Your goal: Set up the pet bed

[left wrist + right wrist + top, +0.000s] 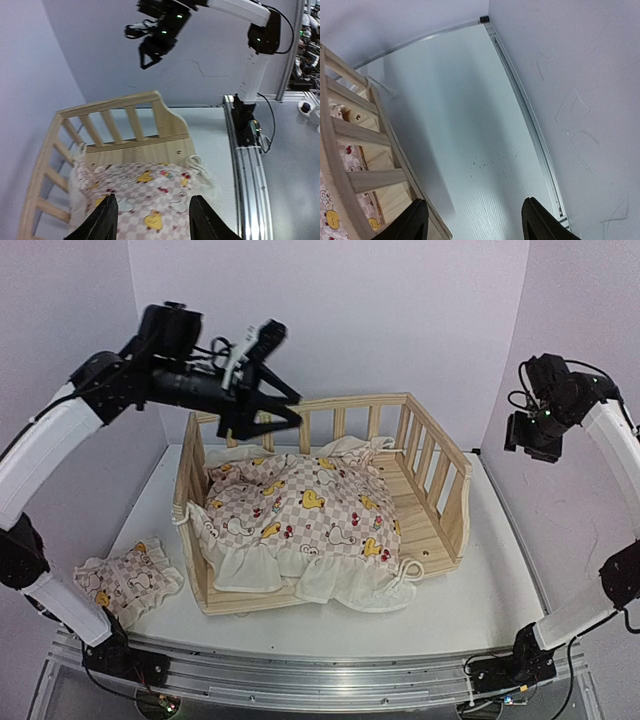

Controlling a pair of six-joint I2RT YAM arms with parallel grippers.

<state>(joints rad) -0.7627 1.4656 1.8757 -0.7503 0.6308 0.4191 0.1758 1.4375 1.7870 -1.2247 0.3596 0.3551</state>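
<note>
Checked cushion [300,515] droops, bunched, over the near edge of the pine frame [440,455] on the surface [480,590]. My left tool [153,200] hangs wide and empty above its far side; my right tool [475,202], also wide, stands clear. Tugging ruffles might drag the frame.

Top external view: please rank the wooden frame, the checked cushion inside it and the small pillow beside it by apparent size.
1. wooden frame
2. checked cushion
3. small pillow, clearly the smallest
</note>
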